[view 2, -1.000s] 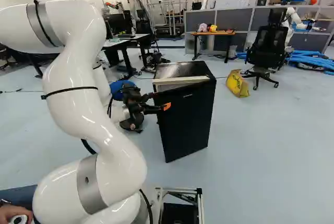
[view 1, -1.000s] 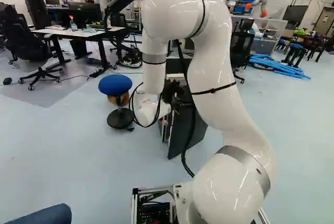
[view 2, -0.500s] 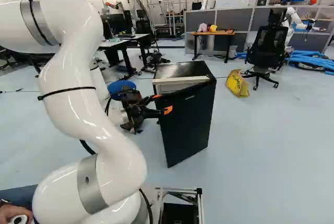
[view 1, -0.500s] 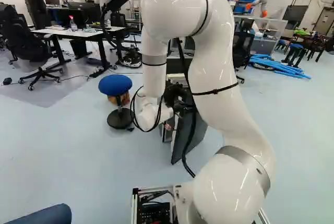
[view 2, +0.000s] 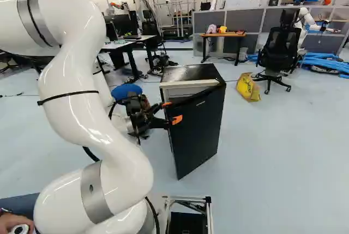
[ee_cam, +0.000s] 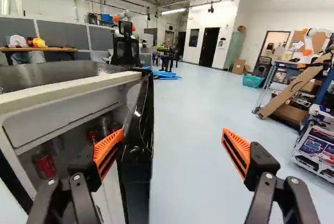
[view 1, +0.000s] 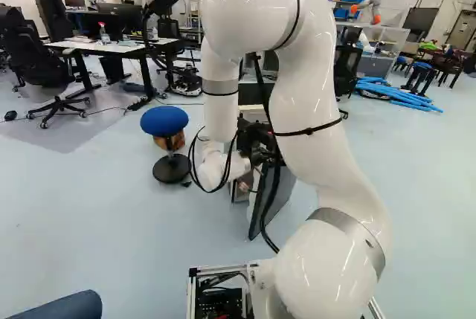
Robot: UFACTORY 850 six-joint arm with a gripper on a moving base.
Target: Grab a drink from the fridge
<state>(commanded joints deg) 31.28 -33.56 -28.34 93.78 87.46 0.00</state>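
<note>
- I see the drink, a red can (ee_cam: 45, 165), standing inside the mini fridge (ee_cam: 57, 98), beyond the front opening and below the freezer compartment; another red can (ee_cam: 94, 135) sits deeper in.
- The inner finger's orange pad (ee_cam: 108, 153) is on the cabinet side of the door (ee_cam: 138, 182), at or very near its inside face; I can't confirm contact.
- The door stands ajar, so I judge the job now is widening it. I'd sweep that finger outward in an arc about the hinge, slowly; a straight pull could slip off the edge or drag the fridge.
- My end effector (ee_cam: 173, 134) is released, fingers wide apart and straddling the door's free edge, gripping nothing.
- The outer finger's pad (ee_cam: 237, 153) is well clear of the door's outside, so I'd leave it spread and keep the wrist off the cabinet.
</note>
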